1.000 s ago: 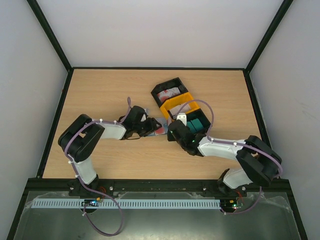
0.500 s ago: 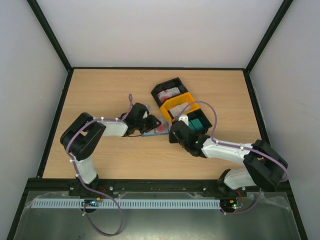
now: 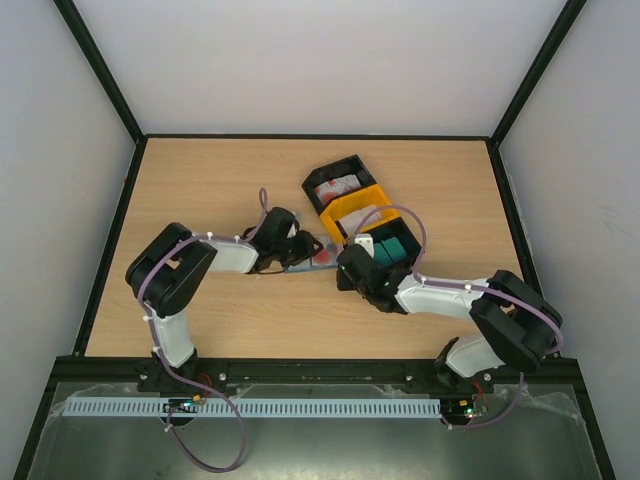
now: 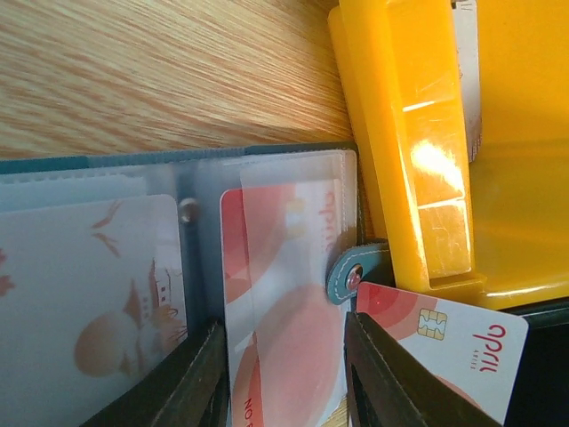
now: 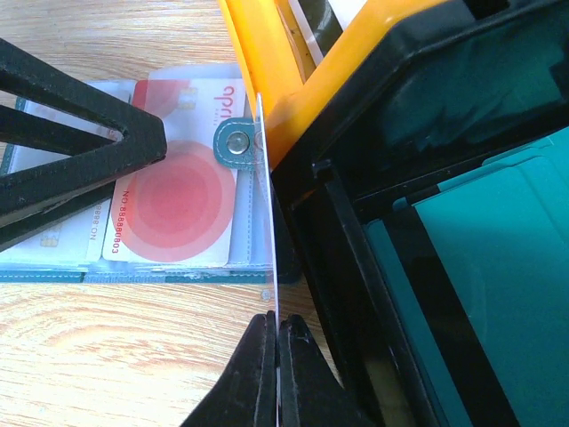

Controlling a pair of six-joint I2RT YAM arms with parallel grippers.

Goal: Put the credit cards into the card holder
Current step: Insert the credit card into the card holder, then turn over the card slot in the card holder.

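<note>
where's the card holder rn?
The card holder lies open on the table at centre of the top view, between the left claw and right claw, right against the yellow bin.

Glossy yellow plastic bin (image 4: 418,151), grained wooden table (image 4: 160,71), clear smooth plastic card holder (image 4: 267,178) sleeves.

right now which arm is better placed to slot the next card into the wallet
Right. The right gripper is shut on a red-and-white card held on edge beside the open card holder. The left gripper is astride a pocket that already holds a card.
</note>
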